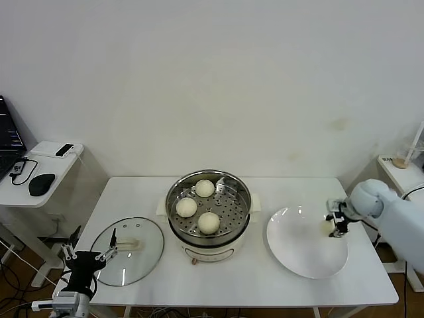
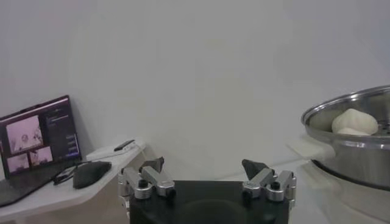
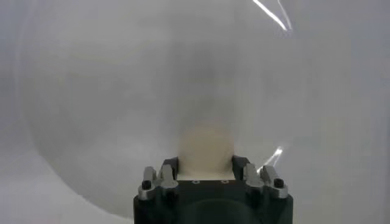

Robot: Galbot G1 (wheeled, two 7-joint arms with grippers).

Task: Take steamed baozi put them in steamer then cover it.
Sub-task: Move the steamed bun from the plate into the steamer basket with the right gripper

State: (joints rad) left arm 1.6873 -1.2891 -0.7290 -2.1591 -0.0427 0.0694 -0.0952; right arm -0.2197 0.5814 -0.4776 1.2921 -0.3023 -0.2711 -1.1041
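Observation:
The steel steamer (image 1: 173, 199) stands mid-table with three baozi (image 1: 205, 188) on its perforated tray. A fourth baozi (image 3: 205, 146) sits over the white plate (image 1: 305, 255) at the right, and my right gripper (image 3: 205, 162) is shut on it, one finger against each side. The left wrist view shows the steamer (image 2: 353, 146) with a baozi (image 2: 354, 120) inside. A glass lid (image 1: 129, 250) lies flat on the table left of the steamer. My left gripper (image 1: 93, 246) is parked open and empty at the table's front left corner, beside the lid.
A side table on the left carries a laptop (image 2: 36, 137), a mouse (image 1: 41, 183) and a phone (image 1: 64, 150). Another small table with a cup (image 1: 401, 161) stands at the far right. A white wall runs behind the table.

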